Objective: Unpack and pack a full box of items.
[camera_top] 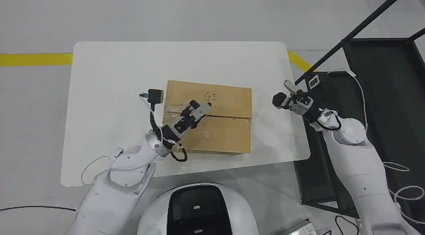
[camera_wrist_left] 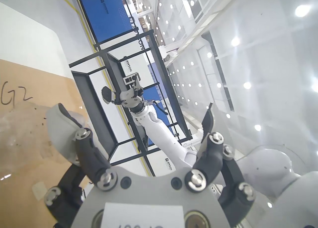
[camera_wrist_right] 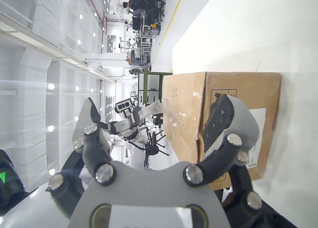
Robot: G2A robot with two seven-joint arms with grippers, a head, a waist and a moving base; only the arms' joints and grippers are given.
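Observation:
A closed cardboard box [camera_top: 219, 132] marked "G2" lies in the middle of the white table [camera_top: 113, 102]. My left gripper [camera_top: 197, 109] hovers just over the box top [camera_wrist_left: 24, 127] near the centre seam, open, with its jaws wide apart [camera_wrist_left: 134, 119]. One of its fingers [camera_wrist_left: 59, 119] rests close to the cardboard. A strip of clear tape [camera_wrist_right: 151, 109] rises off the box top toward that gripper. My right gripper [camera_top: 282, 99] hangs open to the right of the box, level with its end face [camera_wrist_right: 238, 85], holding nothing [camera_wrist_right: 154, 114].
A black metal rack [camera_top: 378, 69] stands just past the table's right edge, behind my right arm. Bare table lies left of and behind the box. The box's front side is close to the table's near edge.

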